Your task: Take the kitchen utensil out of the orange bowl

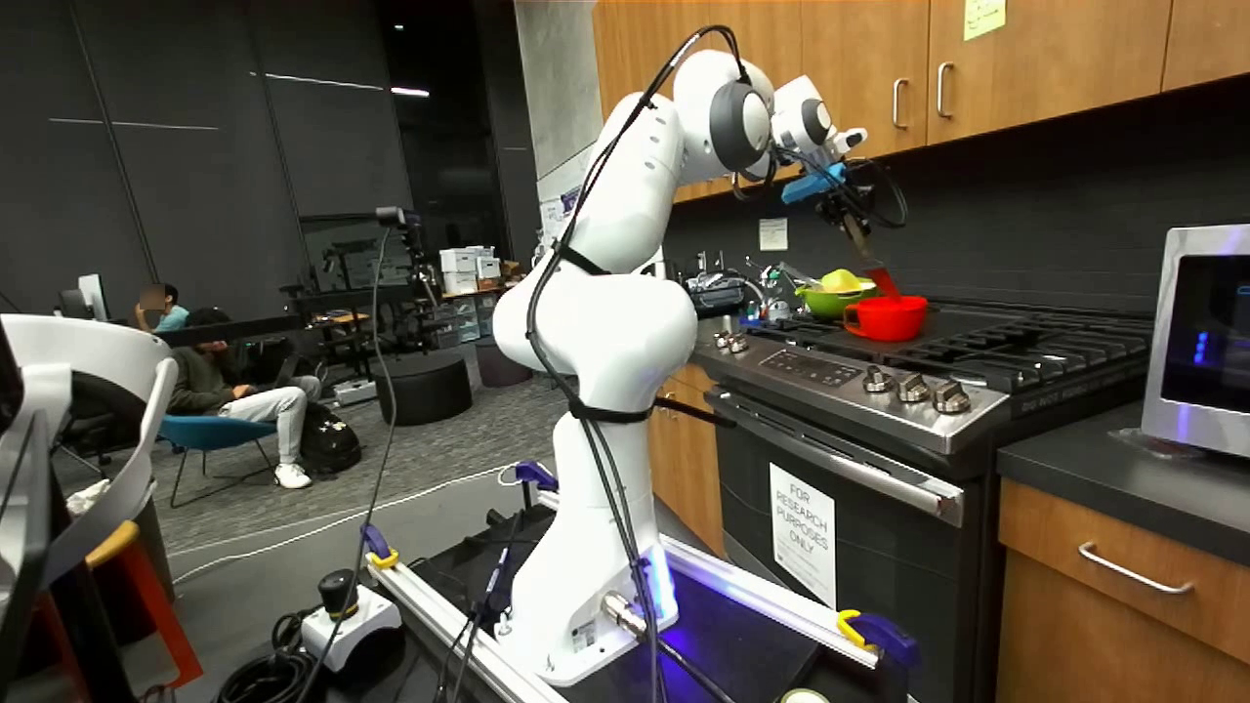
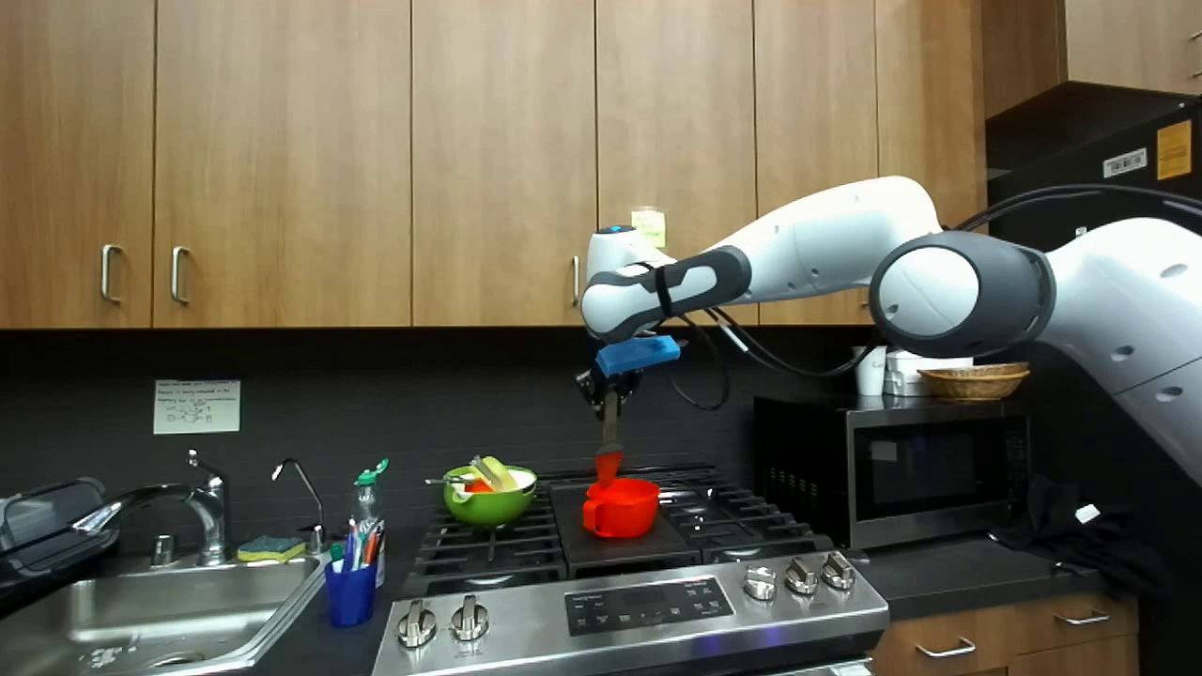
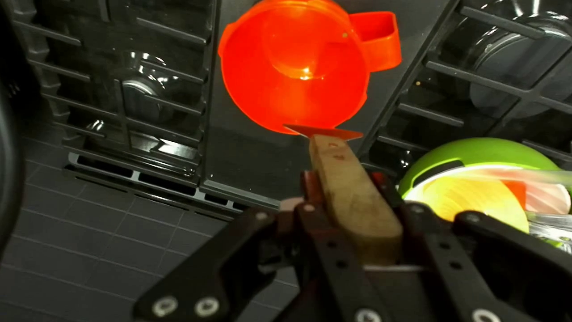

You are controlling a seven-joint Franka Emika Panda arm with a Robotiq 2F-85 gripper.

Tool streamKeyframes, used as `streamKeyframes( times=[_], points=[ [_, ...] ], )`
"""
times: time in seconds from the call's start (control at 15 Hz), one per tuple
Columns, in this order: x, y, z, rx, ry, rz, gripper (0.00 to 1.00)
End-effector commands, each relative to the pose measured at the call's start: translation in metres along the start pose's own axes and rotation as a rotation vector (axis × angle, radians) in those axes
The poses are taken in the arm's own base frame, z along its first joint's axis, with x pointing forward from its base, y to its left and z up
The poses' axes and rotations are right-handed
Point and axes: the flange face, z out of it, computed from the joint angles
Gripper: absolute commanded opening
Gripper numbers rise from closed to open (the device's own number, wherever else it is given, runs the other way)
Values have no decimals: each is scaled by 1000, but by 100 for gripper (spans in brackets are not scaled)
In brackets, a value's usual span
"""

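Note:
The orange bowl [image 1: 887,320] is bright red-orange with a side handle and sits on the stove's dark flat plate; it also shows in an exterior view [image 2: 622,512] and in the wrist view [image 3: 254,85]. My gripper [image 3: 346,183] is shut on the wooden handle of the kitchen utensil [image 3: 353,197], which has a red-orange blade. In both exterior views my gripper [image 1: 848,205] [image 2: 608,387] is above the bowl and the utensil [image 1: 856,237] [image 2: 610,422] points down, slightly tilted. Its blade's lower end meets the bowl's rim in the picture; I cannot tell whether it is inside or just above.
A green bowl [image 2: 488,507] with a yellow thing and other items stands beside the orange bowl on the stove grates [image 2: 751,526]. A microwave [image 2: 939,460] is to the side on the counter. Wooden cabinets [image 2: 507,160] hang above. A sink [image 2: 188,601] lies beyond the green bowl.

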Motion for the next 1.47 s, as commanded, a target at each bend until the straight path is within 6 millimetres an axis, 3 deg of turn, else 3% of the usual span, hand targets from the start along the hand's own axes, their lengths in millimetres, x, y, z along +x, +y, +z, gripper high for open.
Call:
streamKeyframes(
  times=[0.0,1.13,1.4],
  points=[
    [0,7,-7,45,6,34,8],
    [10,41,-71,88,69,116,8],
    [11,50,-75,82,81,136,8]
  ],
)
